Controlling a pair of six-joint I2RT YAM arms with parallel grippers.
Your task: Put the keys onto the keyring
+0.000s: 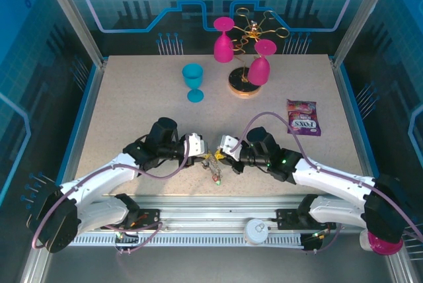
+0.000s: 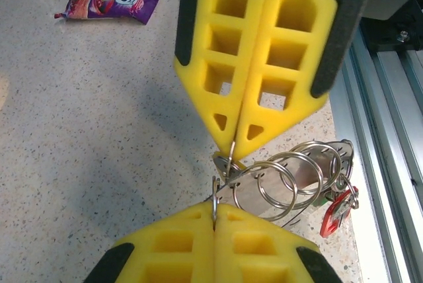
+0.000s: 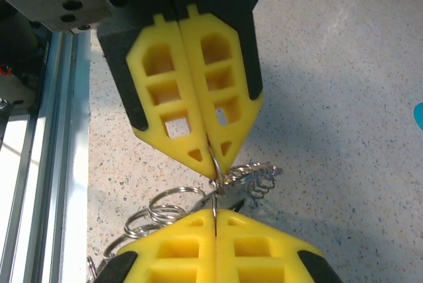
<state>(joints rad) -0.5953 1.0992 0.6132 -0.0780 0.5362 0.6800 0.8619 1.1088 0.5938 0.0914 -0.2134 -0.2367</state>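
left tool (image 1: pixel 209 156), right tool (image 1: pixel 221 155), tips meeting, keys (image 1: pixel 215 176) below, blue goblet (image 1: pixel 193 79) behind

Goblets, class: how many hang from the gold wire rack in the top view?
2. The left pink goblet hangs at the rack's left side; the right pink goblet hangs lower, at its right front. None seems hidden.

The desk (image 1: pixel 132 118) is speckled beige. Left end effector (image 2: pixel 215 211) and right end effector (image 3: pixel 217 213) are yellow and black. 1 goblet (image 1: pixel 193 81) is teal, 2 goblets (image 1: pixel 223 40) (image 1: pixel 260 66) pink, the packet (image 1: pixel 303 117) purple, the rings (image 2: pixel 277 180) silvery, 1 key (image 2: pixel 336 209) red-headed.
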